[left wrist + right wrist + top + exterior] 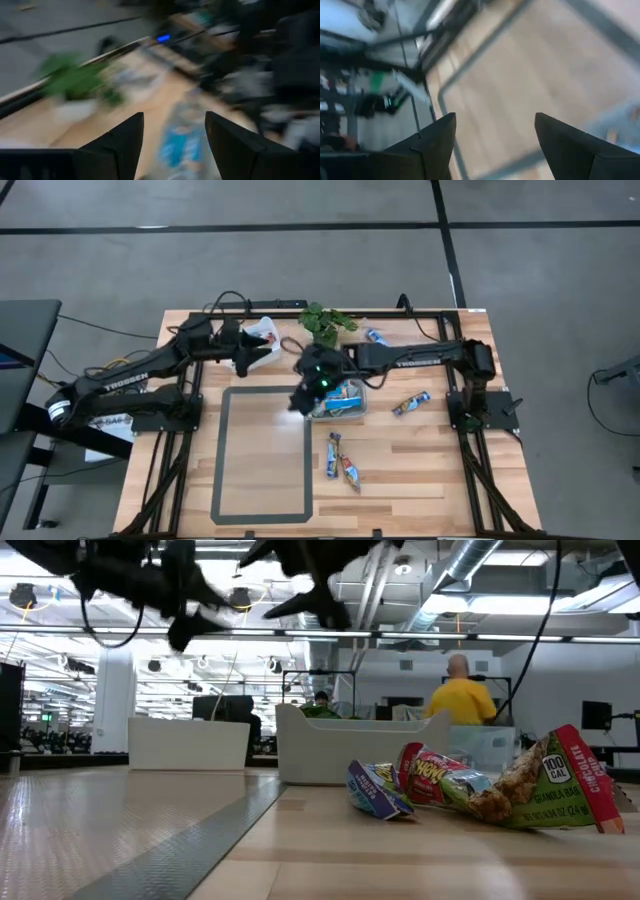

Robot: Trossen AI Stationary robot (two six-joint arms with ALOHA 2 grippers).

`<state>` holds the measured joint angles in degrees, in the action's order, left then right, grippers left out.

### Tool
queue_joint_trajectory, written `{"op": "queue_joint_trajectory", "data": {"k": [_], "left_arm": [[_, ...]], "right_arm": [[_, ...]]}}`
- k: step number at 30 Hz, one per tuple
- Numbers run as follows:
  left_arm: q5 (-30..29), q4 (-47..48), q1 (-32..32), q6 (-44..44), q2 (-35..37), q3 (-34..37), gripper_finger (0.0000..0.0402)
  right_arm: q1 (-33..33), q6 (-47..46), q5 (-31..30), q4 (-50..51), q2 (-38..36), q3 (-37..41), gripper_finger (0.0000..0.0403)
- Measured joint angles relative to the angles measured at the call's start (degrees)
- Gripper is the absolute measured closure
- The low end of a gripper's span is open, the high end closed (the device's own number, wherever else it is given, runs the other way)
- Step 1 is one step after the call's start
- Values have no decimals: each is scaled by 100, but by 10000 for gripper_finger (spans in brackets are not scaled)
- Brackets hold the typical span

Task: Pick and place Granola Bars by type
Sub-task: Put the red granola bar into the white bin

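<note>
Granola bars are scattered over the right half of the wooden tabletop [420, 470] in the high view. Several blue-wrapped ones are gathered in a clear tray [345, 402] near the middle of the frame, and a single blue bar [375, 336] lies near the upper edge, right of a green plant sprig [325, 323]. A multicoloured bar [411, 404] is seen to the right of the tray, well apart from it. Two more bars [342, 459] lie below the tray, toward the lower middle of the frame; in the low view these are shown close up as a crumpled heap of wrappers [480, 785], one blue and one green and red.

The right pincer [303, 397] is held at the left edge of the clear tray, just beside the blue bars and above the right border of the grey taped rectangle [267, 452]. Its fingers [432, 142] are seen spread in the right wrist view, with nothing between them, over bare wood and grey tape.

The left pincer [243, 352] is placed at the upper left of the tabletop, beside a white container [263, 336], well apart from the bars below the tray. Its fingers [122, 145] are likewise spread and empty in the left wrist view, where a blurred blue wrapper [177, 145] is seen beyond the gap between them.

A person in a yellow shirt [465, 695] is seen in the room behind the tabletop in the low view.
</note>
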<state>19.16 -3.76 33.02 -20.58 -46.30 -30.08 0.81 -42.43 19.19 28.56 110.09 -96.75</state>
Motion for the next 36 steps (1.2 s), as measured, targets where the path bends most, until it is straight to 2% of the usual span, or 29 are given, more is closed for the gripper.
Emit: {"op": "queue_joint_trajectory", "data": {"k": [4, 11, 18, 23, 32, 36], "left_arm": [[741, -654, -309, -47, -2, -276, 198], [1157, -1598, -1049, -782, -2, -335, 198], [1167, -1715, -1913, -1031, -7, -335, 198], [980, -1713, -2282, -1034, -6, -335, 198], [867, -1617, -2451, -1177, -4, -335, 199], [865, -1619, -2451, -1224, -4, -335, 199]], "right_arm": [[-431, -249, -79, 787, -193, 0, 138], [-1238, -1211, -623, 2247, -211, 19, 138], [-1983, -2868, -946, 2209, -207, 359, 138], [-2387, -3779, -1197, 2214, -201, 751, 138], [-2511, -4045, -1203, 1862, -198, 1574, 138], [-2467, -4053, -1186, 1340, -200, 1875, 138]]}}
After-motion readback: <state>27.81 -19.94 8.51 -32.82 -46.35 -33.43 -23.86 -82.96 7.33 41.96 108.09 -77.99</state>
